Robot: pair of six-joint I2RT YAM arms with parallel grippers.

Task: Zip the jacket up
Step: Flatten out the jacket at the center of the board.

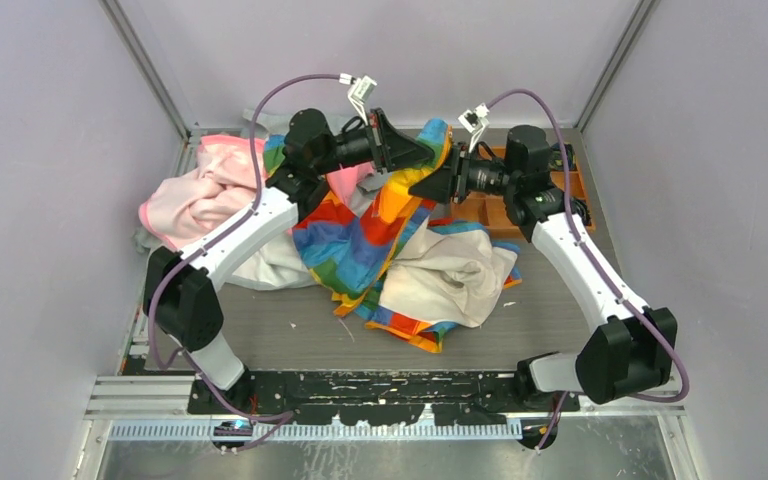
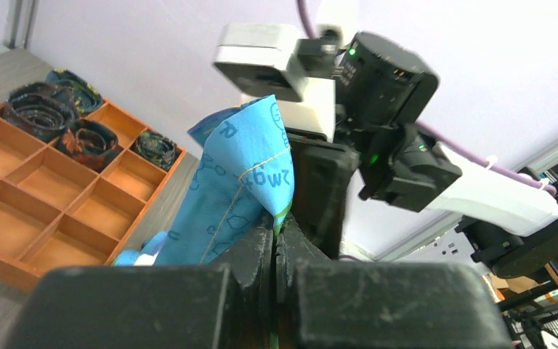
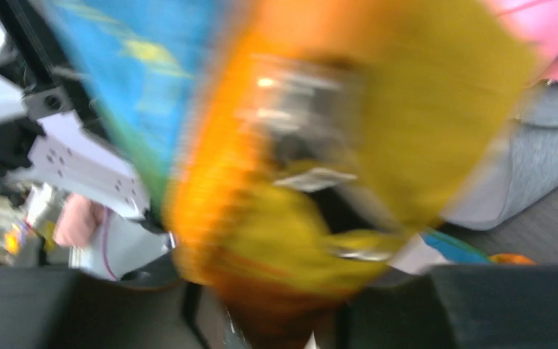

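The jacket, striped in rainbow colours with a cream lining, lies bunched mid-table, and one edge is lifted at the back. My left gripper is shut on that raised edge. In the left wrist view, blue fabric rises from between the closed fingers. My right gripper faces the left one, just below it. In the right wrist view, blurred orange and yellow jacket cloth fills the space between its jaws, with a blurred metal piece above. I cannot see whether the jaws grip it.
A pink garment is heaped at the back left over a grey one. An orange compartment tray stands at the back right, with dark rolled items in its far cells. Enclosure walls surround the table.
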